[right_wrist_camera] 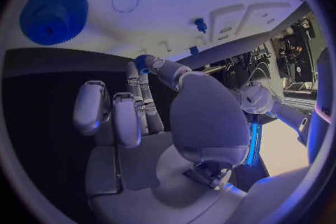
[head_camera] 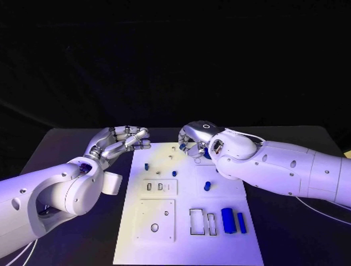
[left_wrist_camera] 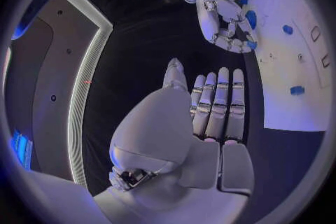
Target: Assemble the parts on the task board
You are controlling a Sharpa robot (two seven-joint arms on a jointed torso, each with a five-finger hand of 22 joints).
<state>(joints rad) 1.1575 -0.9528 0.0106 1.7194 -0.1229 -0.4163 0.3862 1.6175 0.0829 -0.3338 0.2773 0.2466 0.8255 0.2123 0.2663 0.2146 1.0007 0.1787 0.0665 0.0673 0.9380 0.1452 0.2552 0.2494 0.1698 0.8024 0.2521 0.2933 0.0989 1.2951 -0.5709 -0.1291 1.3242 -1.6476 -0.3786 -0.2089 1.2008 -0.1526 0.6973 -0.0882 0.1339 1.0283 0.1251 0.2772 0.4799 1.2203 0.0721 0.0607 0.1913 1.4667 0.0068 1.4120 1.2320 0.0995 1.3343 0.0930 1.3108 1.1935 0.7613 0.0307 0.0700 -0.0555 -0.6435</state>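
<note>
While the head view lays the whole white task board (head_camera: 163, 221) flat on the black desk (head_camera: 71, 144), the wrist views add details it hides. From above, the left hand (head_camera: 119, 143) hovers just off the board's far left corner, over the desk. The right hand (head_camera: 198, 139) hangs over the board's far edge. On the board sit a small blue part (head_camera: 146, 166) near the far left, another blue part (head_camera: 207, 185) near the middle, and two blue cylinders (head_camera: 233, 220) lying flat at the near right beside two rectangular slots (head_camera: 202, 221).

The left wrist view shows what the head view does not: the left hand's fingers (left_wrist_camera: 220, 103) stretch straight, side by side, with nothing in them. It also catches the right hand (left_wrist_camera: 227, 25) across the board with its fingers curled over blue pieces.

The right wrist view shows a large blue gear (right_wrist_camera: 54, 12) lying on the board, mostly hidden from the head camera by the right hand, and a small blue peg (right_wrist_camera: 201, 24) standing near raised blocks. Here the right hand's thumb and fingertips (right_wrist_camera: 148, 64) pinch a small blue part (right_wrist_camera: 142, 61), clamped at their tips above the board's edge.
</note>
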